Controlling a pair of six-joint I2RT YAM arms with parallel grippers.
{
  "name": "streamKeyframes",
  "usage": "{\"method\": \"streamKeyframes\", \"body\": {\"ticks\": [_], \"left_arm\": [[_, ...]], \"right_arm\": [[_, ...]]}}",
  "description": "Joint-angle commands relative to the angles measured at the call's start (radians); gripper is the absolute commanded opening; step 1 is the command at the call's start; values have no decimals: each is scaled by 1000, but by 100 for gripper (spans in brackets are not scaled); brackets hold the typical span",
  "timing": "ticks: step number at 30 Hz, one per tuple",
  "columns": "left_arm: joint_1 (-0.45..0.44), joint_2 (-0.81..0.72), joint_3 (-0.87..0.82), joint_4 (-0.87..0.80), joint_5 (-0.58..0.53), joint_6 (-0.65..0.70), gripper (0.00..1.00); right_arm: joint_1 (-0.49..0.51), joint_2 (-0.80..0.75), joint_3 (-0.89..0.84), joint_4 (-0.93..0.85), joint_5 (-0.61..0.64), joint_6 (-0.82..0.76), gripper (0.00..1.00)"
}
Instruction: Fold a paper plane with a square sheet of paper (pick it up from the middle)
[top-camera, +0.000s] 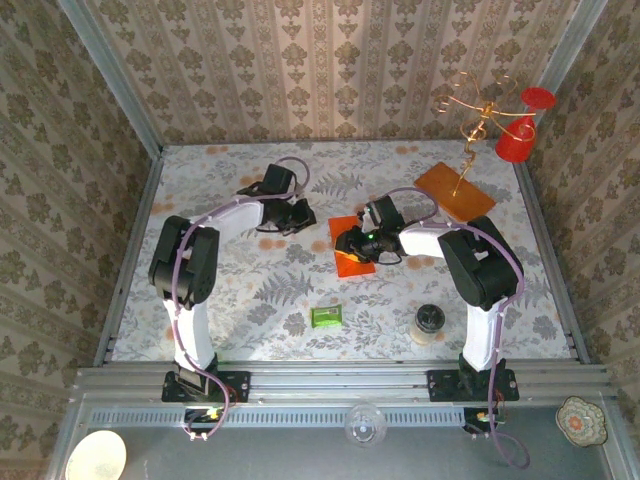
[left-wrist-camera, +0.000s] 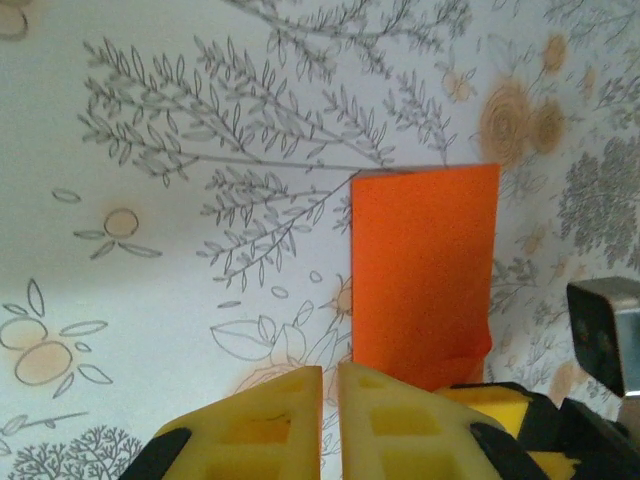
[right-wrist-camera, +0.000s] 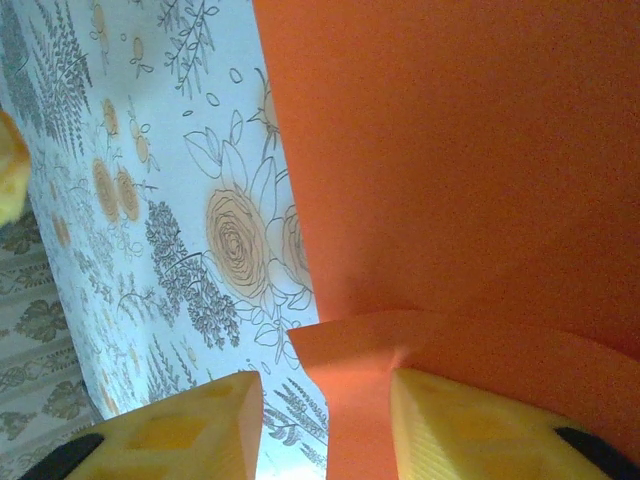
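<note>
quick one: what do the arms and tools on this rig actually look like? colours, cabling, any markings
Both the left arm and right arm have white links, black joint housings and a purplish cable looped alongside. The left tool and right tool carry blocky yellow fingers with moulded recesses on black mounts. A green light glows by the right wrist. No lettering legible.

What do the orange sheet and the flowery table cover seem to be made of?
Orange sheet: thin matte paper, judging by its edge bending up softly. Table cover: smooth printed sheet, perhaps vinyl or paper; the pictures leave that open.
</note>
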Motion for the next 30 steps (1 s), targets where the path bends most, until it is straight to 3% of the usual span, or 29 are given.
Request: {"method": "streamKeyframes", "body": {"ticks": [1,8,11,30], "left_arm": [[-21,-20,-17,-1,25,-2,13],[-74,1,-28,31,60,-23,5],[-102,18,-25,39,73,-31,1],[-178,105,13,-13,34,-23,0]], "right_arm": [[-6,36,-33,-57,48,-9,35],[-12,53,-45,-73,64,-13,11],[-12,57,-46,-82,72,-13,6],[-15,60,-43,-101,87,-16,1]]}}
